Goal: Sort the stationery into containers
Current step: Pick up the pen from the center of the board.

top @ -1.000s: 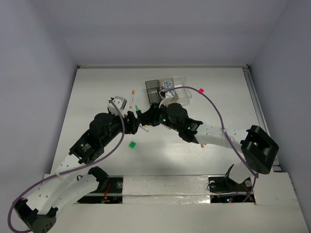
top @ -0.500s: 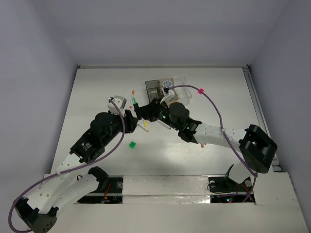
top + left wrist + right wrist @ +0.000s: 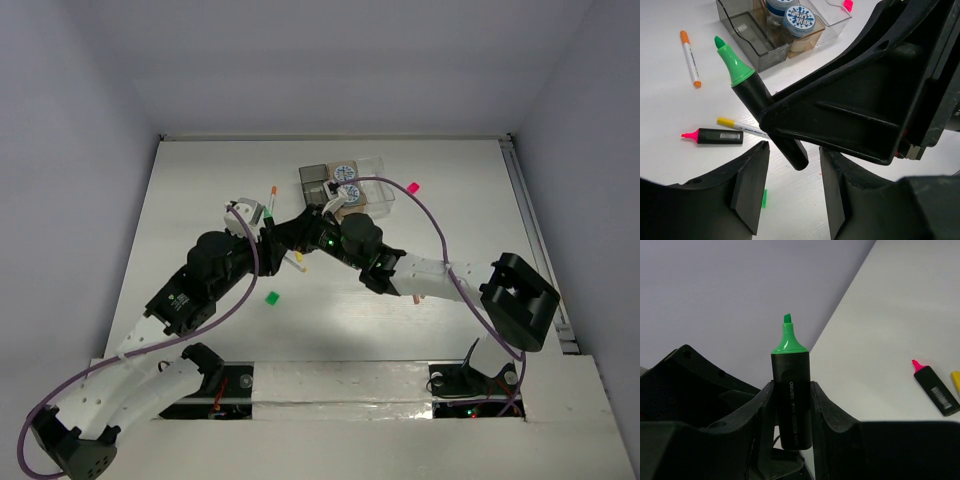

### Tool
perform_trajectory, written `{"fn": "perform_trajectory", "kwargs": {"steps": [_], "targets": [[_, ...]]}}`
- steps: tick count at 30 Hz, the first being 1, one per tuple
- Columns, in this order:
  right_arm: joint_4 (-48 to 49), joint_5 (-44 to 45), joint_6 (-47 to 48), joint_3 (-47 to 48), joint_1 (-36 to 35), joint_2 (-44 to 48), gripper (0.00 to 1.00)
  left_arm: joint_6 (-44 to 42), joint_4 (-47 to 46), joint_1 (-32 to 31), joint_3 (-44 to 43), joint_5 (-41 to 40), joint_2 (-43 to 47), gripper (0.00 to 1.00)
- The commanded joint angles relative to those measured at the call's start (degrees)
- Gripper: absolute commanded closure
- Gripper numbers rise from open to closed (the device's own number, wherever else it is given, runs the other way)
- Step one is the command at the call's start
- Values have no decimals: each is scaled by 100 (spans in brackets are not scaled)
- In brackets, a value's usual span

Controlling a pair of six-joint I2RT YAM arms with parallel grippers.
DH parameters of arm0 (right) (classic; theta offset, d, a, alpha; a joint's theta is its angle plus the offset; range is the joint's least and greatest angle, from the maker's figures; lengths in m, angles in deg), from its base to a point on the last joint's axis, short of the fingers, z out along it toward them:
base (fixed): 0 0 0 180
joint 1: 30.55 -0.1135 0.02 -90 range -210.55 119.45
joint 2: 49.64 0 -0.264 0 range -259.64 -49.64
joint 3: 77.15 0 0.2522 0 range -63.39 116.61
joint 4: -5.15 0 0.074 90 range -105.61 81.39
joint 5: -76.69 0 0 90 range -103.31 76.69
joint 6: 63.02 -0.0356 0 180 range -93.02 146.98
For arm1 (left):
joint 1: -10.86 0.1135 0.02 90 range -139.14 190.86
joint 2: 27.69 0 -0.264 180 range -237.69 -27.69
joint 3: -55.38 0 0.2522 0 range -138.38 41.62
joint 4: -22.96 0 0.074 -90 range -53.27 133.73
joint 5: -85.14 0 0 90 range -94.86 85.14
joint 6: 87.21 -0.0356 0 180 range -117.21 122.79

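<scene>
Gripping a green-tipped black marker (image 3: 790,370) in the right hand (image 3: 791,395), closed tight on its barrel with the tip pointing up, near the dark grey end of the row of bins. Bracketing the marker's butt end with the left hand (image 3: 792,175), partly open, fingers (image 3: 751,190) on either side and apparently not touching it. Counting as done, by the look of it: two round tubs (image 3: 798,17) sitting in the amber bin (image 3: 807,44). Making out nothing in the dark grey bin (image 3: 747,42) or the clear bin (image 3: 832,20). Leaving most of the job undone: loose on the table (image 3: 670,100) an orange-capped pen (image 3: 690,57), a yellow-capped pen (image 3: 742,126), a pink-tipped black marker (image 3: 715,136), a green eraser (image 3: 271,297) and, beyond the clear bin, a pink eraser (image 3: 412,186). Judging the task roughly a quarter through, with the held marker likely next for a bin.
</scene>
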Motion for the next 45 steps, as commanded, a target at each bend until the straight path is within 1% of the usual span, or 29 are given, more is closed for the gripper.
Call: {"fn": "perform_trajectory", "kwargs": {"steps": [1, 4, 5, 7, 8, 10, 11, 13, 14, 15, 17, 18, 20, 22, 26, 29, 32, 33, 35, 36, 38, 40, 41, 43, 44, 45], "targets": [[630, -293, -187, 187, -75, 120, 94, -11, -243, 15, 38, 25, -7, 60], [691, -451, -249, 100, -75, 209, 94, -3, -225, 15, 21, -55, 37, 69], [709, -512, -267, 21, -75, 278, 94, -11, -234, 15, 12, -81, 89, 77], [630, -530, -267, -76, -75, 349, 93, -3, -234, 15, 21, -160, 151, 84], [613, -522, -249, -129, -75, 436, 94, -3, -234, 15, 21, -186, 212, 90], [507, -495, -188, -278, -75, 507, 93, 15, -251, 15, 30, -213, 265, 97], [437, -504, -136, -357, -75, 577, 92, 24, -243, 67, 30, -178, 292, 100], [358, -522, -74, -436, -75, 674, 86, 15, -252, 67, 38, -108, 301, 100], [297, -443, -21, -480, -75, 736, 81, 15, -260, 67, 47, -64, 318, 100], [174, -390, 58, -524, -75, 875, 63, 6, -269, 67, 39, 41, 353, 100], [-54, -302, 304, -560, -75, 1025, 46, -29, -356, 67, 74, 147, 441, 100], [-160, -319, 357, -577, -75, 1183, 35, -38, -383, 67, 91, 461, 476, 100], [-161, -520, 532, -647, 48, 1324, 28, -47, -471, 67, 117, 674, 555, 100], [-196, -644, 681, -657, 118, 1473, 28, -56, -550, 67, 144, 980, 599, 100], [-187, -1329, 717, -569, 259, 1475, 29, -64, -752, 67, 188, 1430, 714, 100], [-223, -1400, 770, -437, 259, 1413, 28, -56, -779, 67, 214, 1650, 732, 100], [-249, -1401, 796, -393, 259, 1386, 29, -55, -753, 67, 206, 1659, 705, 100], [-353, -1305, 814, -402, 259, 1430, 29, -47, -683, 67, 197, 1563, 714, 100], [-433, -1112, 928, -550, 259, 1535, 29, -29, -577, 67, 153, 967, 775, 100], [-494, -989, 972, -638, 259, 1675, 29, 14, -446, 67, 144, 373, 836, 100], [-539, -918, 1156, -928, 259, 1834, 29, 59, -288, 67, 83, -184, 915, 100], [-714, -935, 1288, -1078, 259, 1975, 29, 120, -243, 67, 56, -597, 951, 100], [-802, -978, 1376, -1174, 259, 1984, 29, 120, -217, 67, 47, -661, 960, 100], [-1021, -1101, 1455, -1236, 259, 1897, 39, 129, -199, 120, 21, -714, 942, 100], [-1170, -1163, 1517, -1150, 259, 1670, 43, 120, -199, 172, 30, -705, 942, 100], [-1450, -1294, 1526, -1070, 259, 1511, 60, 120, -199, 173, 30, -696, 942, 100]]}}
